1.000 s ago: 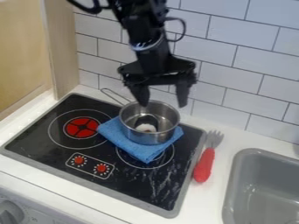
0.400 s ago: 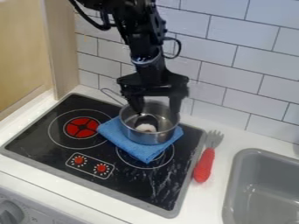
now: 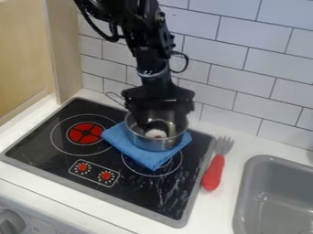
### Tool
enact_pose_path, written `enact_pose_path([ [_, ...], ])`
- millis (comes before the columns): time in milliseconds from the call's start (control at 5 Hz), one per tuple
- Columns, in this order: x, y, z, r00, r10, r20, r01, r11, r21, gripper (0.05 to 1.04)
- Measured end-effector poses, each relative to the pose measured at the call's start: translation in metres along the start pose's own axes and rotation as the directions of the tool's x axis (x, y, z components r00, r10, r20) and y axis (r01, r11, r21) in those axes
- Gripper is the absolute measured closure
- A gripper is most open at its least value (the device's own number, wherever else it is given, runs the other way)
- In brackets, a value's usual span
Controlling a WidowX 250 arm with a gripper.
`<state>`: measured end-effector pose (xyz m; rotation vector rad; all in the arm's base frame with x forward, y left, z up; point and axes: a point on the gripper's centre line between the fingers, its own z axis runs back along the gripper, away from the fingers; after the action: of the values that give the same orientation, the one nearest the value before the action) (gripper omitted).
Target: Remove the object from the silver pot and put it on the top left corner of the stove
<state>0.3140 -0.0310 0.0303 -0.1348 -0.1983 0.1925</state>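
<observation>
1. Camera view, and right down at the silver pot (image 3: pixel 153 144): see the black gripper (image 3: pixel 162 124) hanging low into the mouth, fingers apart, left and right, with no grip visible on anything.
2. Look inside, toward the near side of the bowl, for the dark-and-white object (image 3: pixel 156 133). Hard to name, but rounded, with a pale, matte near end.
3. Likely light, perhaps a touch soft; no telling for sure. Probably not fragile, yet likely to roll or slip against smooth metal under a one-sided push.
4. Best taken across the dark middle, from left and right, with even pressure, then lifted straight up, clear of the thin rim. Careful of nudging the pot!
5. Next, textures: shiny, stiff, round-walled metal with a slim wire handle (image 3: pixel 114 97), set on rumpled, soft blue cloth (image 3: pixel 153 158), liable to slide if knocked.
6. Out to the stove (image 3: pixel 36 151), flat, glossy black and scuffed; judge the far left corner as the goal, beyond the red burner (image 3: pixel 85 133). Probably slick for anything round, so best released low and gently.
</observation>
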Motion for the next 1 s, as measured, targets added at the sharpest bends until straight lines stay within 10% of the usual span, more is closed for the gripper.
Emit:
enact_pose_path([
  [200,0.0002,0.0036,-0.0061,1.0,0.002,-0.017,-0.002,1.0,0.02,0.132],
  [600,-0.0012,0.0065,-0.0113,1.0,0.011,-0.028,-0.01,0.999,0.053,0.543],
  [1000,-0.0016,0.0051,-0.0115,1.0,0.008,-0.028,-0.007,0.999,0.052,0.583],
])
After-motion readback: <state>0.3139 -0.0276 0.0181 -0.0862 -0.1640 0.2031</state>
